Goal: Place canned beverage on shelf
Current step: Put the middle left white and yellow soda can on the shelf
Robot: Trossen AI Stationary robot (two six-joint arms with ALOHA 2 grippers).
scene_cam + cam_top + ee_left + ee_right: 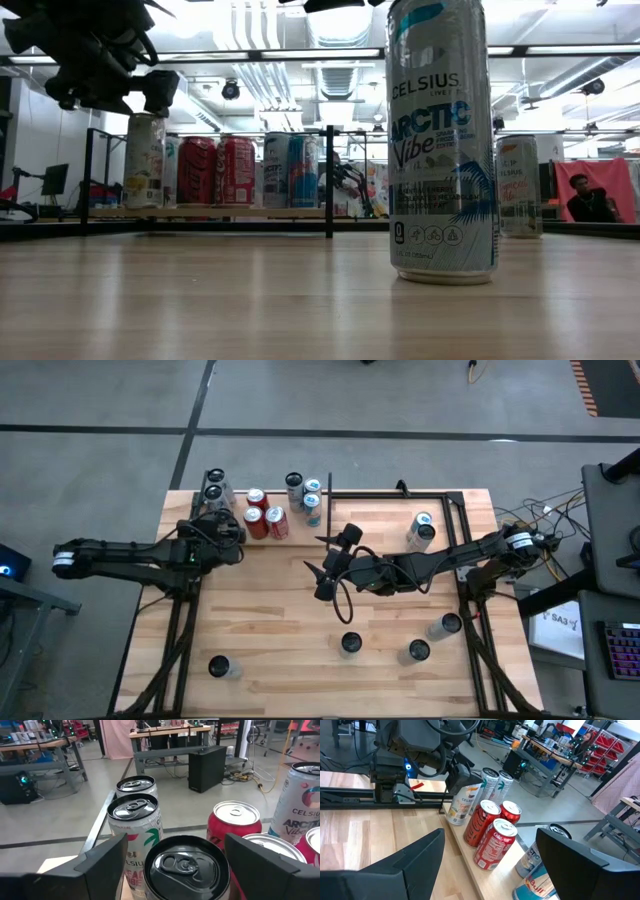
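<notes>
The shelf is a pale panel with black upright rods at the table's far left. Several cans stand on it: red ones, white ones and blue-white ones. A white can with a dark top stands at the shelf's left end. My left gripper is open, with a finger on each side of that can's top. My right gripper hangs open and empty over the table's middle, facing the shelf. My left gripper comes nearly level from the table's left, its fingers beside the dark-topped can's upper end. A gap shows between one finger and the rim. Whether the other finger touches the rim, I cannot tell. The can stands upright on the shelf.
Several loose cans stand on the table: three near the front right, one at the front left, two inside a bare black metal frame at the far right. Beyond the table a person sits.
</notes>
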